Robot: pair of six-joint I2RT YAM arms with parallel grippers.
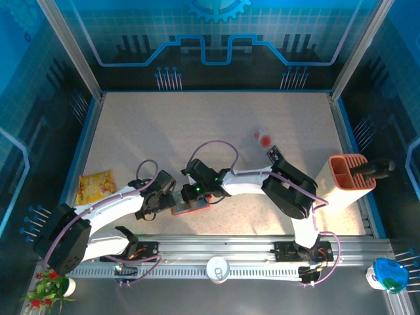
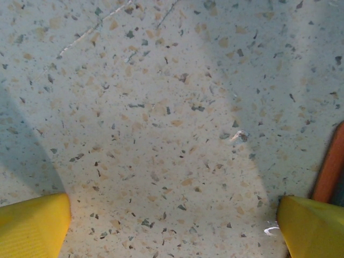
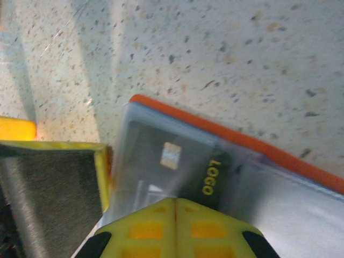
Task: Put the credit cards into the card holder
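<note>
Dark card (image 3: 185,164) with a gold chip and the word "LOGO", lying part-way under the clear grey pocket of the orange-rimmed card holder (image 3: 215,133), and not fully seated by the look of it. Holder down on the table (image 1: 197,125), near the front edge, between the two arms. At the card's near edge, the right claw (image 3: 174,212) with fingers pressed together; no telling from here between a pinch on that thin edge and a mere push against it. Just beside the holder's orange rim, the left claw (image 2: 173,215) spread wide and low over bare table, gripping nothing.

Judged as the step of sliding this card home:
- Push straight along the pocket, low and flat, to stop the card riding up over the pocket's lip.
- Go slowly: thin plastic, likely to bow or skid.
- Brace the holder with the left claw on the side away from the push, or expect the whole thing to slide on the smooth table.
- Let go only once well inside.

Further out, a terracotta slotted bin (image 1: 346,178) well apart to the right and a yellow snack packet (image 1: 96,186) to the left, neither in the way.
</note>
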